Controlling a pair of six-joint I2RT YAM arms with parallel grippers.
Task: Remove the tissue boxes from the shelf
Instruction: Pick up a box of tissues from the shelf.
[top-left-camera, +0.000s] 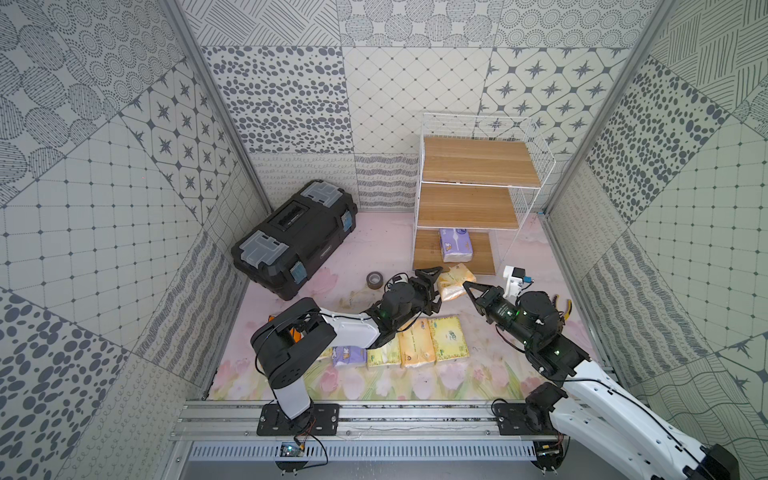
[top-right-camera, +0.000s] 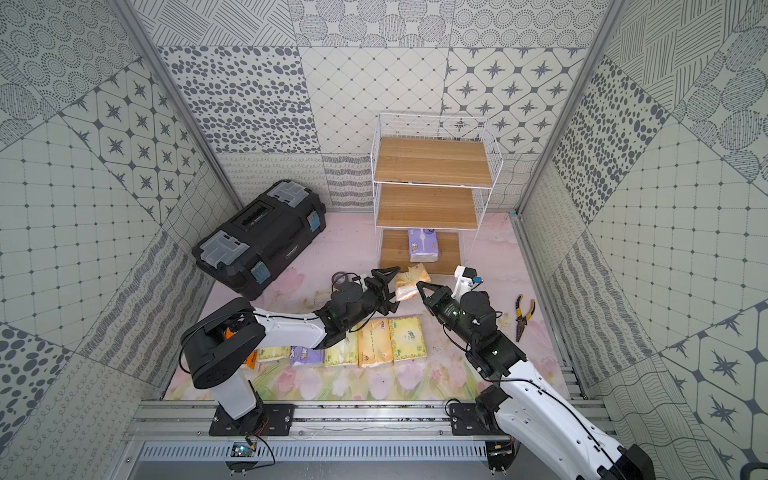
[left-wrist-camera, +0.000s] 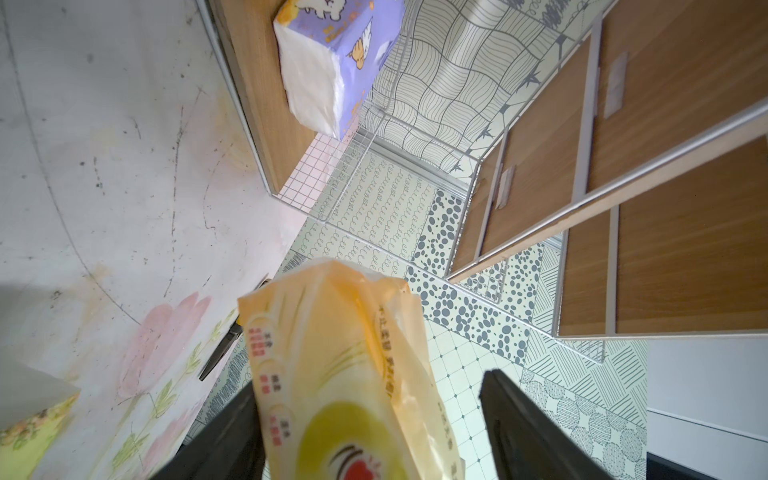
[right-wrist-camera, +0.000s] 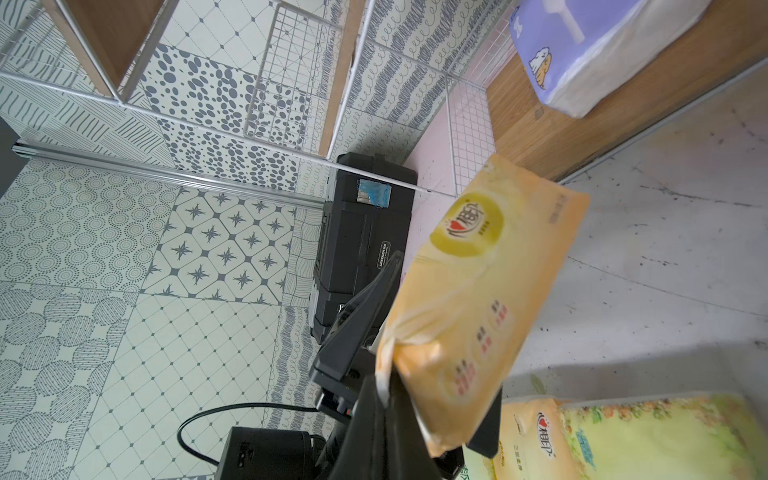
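A yellow-orange tissue pack (top-left-camera: 455, 282) (top-right-camera: 409, 280) hangs in the air just in front of the shelf (top-left-camera: 478, 160), between both arms. My right gripper (top-left-camera: 467, 285) (right-wrist-camera: 386, 395) is shut on the thin edge of its wrapper (right-wrist-camera: 478, 299). My left gripper (top-left-camera: 435, 289) (left-wrist-camera: 370, 386) is open around the pack (left-wrist-camera: 345, 374): one finger touches it and the other stands clear. A purple tissue pack (top-left-camera: 456, 245) (left-wrist-camera: 332, 62) lies on the lowest board. The two upper boards are bare. Several packs (top-left-camera: 415, 345) lie in a row on the floor.
A black toolbox (top-left-camera: 295, 239) sits at the back left. A roll of tape (top-left-camera: 376, 279) lies on the floor behind the left wrist. Pliers (top-right-camera: 524, 313) lie to the right of the right arm. Patterned walls close in both sides.
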